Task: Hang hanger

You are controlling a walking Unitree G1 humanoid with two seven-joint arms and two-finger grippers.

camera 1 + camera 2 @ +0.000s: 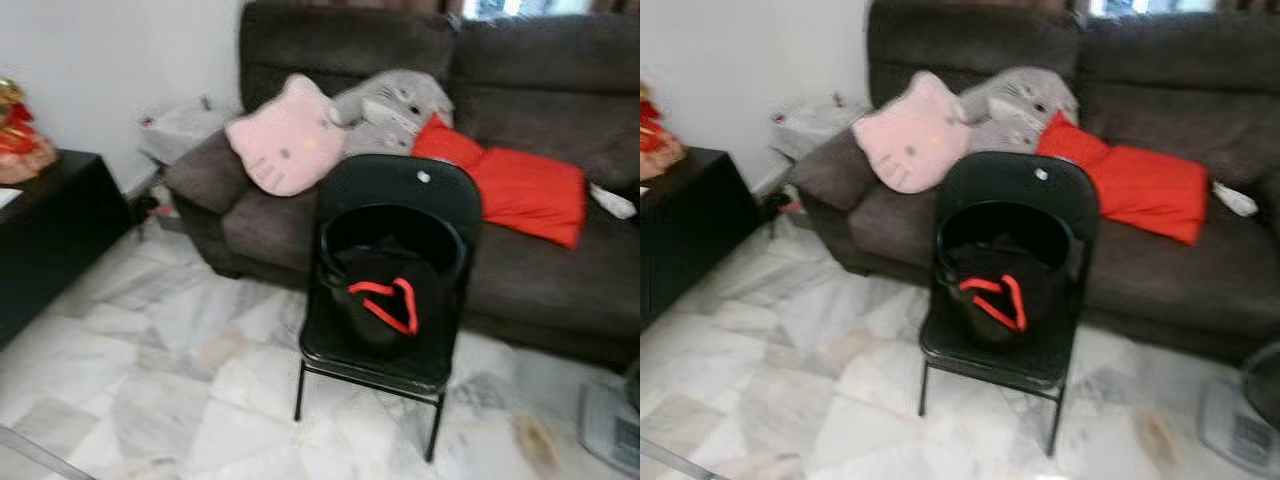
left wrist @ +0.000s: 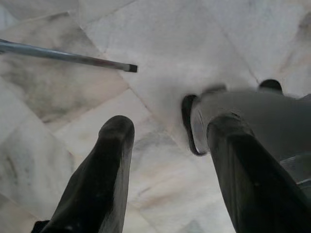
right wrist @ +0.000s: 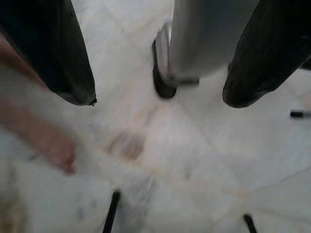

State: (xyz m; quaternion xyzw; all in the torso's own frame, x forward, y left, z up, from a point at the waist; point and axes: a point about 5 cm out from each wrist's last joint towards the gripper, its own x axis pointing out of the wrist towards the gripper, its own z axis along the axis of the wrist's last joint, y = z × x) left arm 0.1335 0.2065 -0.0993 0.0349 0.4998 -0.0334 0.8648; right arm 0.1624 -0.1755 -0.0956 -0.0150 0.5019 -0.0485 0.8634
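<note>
A red hanger [image 1: 388, 303] lies on a dark bundle of cloth [image 1: 372, 270] on the seat of a black folding chair [image 1: 400, 190], which stands on the marble floor in front of a brown sofa. Both arms hang low, away from the chair. In the left wrist view my left gripper [image 2: 167, 160] is open over the floor tiles with nothing between its fingers. My right gripper [image 3: 160, 99] is open too, also empty, pointing down at the floor beside my own grey leg and foot [image 3: 194, 43].
The brown sofa [image 1: 560, 270] carries a pink cat cushion [image 1: 285, 140], a grey plush [image 1: 390, 105] and a red cushion [image 1: 520, 185]. A black cabinet [image 1: 50, 230] stands at the left. A white appliance [image 1: 612, 425] sits at the lower right. A blurred bare foot [image 3: 46, 138] is near my right gripper.
</note>
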